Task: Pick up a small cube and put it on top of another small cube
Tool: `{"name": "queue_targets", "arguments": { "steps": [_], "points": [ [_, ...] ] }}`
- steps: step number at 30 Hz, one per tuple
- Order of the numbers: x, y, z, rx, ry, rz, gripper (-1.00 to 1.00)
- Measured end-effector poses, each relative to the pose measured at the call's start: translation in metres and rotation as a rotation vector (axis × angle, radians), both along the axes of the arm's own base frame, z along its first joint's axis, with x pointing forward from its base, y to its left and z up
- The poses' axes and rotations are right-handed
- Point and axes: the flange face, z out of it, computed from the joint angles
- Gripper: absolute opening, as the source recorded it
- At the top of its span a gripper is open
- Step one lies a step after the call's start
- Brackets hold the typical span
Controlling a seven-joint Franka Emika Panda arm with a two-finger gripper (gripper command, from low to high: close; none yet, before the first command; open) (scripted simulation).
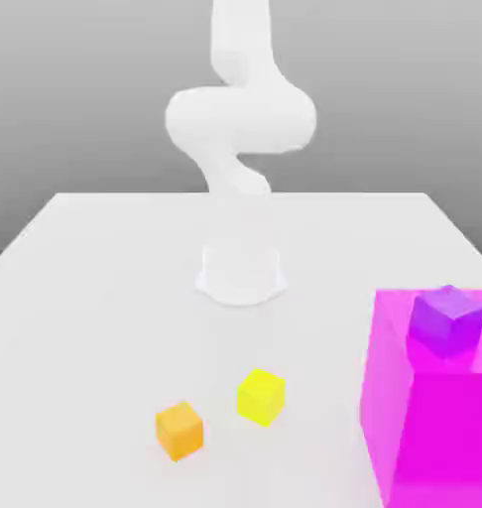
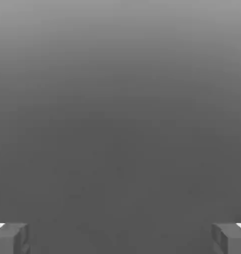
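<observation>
The hand (image 2: 120, 239) is open, 2 fingertips (image 2: 225, 239) wide apart; 1 orange cube (image 1: 180, 431) sits near 1 yellow cube (image 1: 261, 397) on the bench (image 1: 116, 327).

My white arm (image 1: 241, 124) rises from its base near the surface's (image 1: 106, 298) far edge, bends midway and climbs on upward; my jaws (image 2: 120, 240) stand wide open, holding nothing.

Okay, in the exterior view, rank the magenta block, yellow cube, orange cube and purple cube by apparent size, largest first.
1. Magenta block
2. Purple cube
Yellow cube and orange cube: too alike to rank.
</observation>
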Motion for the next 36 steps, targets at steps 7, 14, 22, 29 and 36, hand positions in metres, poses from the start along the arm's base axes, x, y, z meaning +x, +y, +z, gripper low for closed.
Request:
{"name": "queue_targets", "arguments": {
  "steps": [7, 14, 22, 29, 36],
  "points": [
    [0.066, -0.029, -0.151, -0.171, 0.252, 0.109, 0.00],
    [0.073, -0.062, -0.305, -0.231, 0.490, 0.277, 0.00],
    [0.023, -0.076, -0.458, -0.173, 0.695, 0.523, 0.00],
    [0.015, -0.075, -0.534, -0.160, 0.711, 0.553, -1.00],
    [0.015, -0.075, -0.535, -0.159, 0.713, 0.554, -1.00]
  ]
}}
